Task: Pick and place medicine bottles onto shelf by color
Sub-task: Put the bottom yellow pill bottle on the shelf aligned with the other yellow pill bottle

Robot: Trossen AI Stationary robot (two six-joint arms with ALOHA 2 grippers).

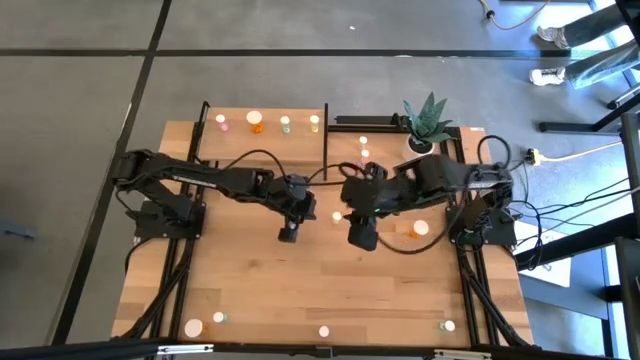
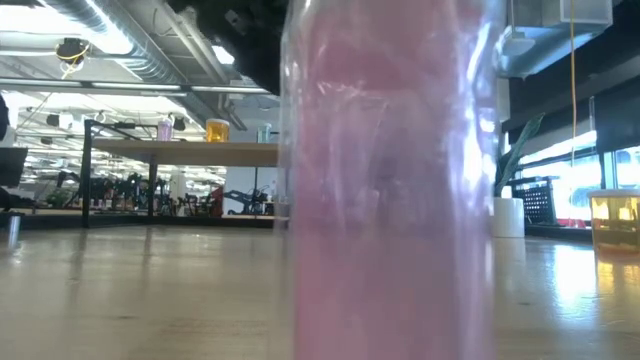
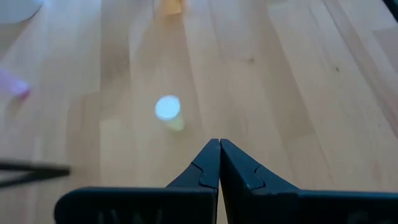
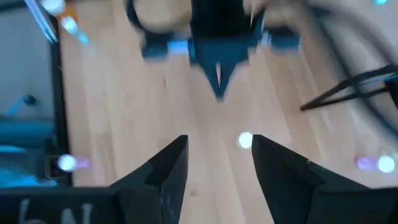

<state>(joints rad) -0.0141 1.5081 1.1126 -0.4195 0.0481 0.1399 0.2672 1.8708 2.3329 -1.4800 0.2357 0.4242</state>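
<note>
Medicine bottles: four stand on the shelf (image 1: pixel 265 135) at 12 o'clock; a yellowish bottle (image 1: pixel 337 215) sits mid-table between both arms. Left gripper (image 3: pixel 219 163) is pressed together and empty at its 9 o'clock. Right gripper (image 4: pixel 217 163), fingers apart, hovers over it; reach step, and next calls for lowering to straddle the cap before closing.

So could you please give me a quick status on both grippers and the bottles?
Left gripper shut, empty, mid-table. Right gripper open beside it, a white-capped bottle just ahead. Four bottles on the shelf. Nothing blocking.
</note>
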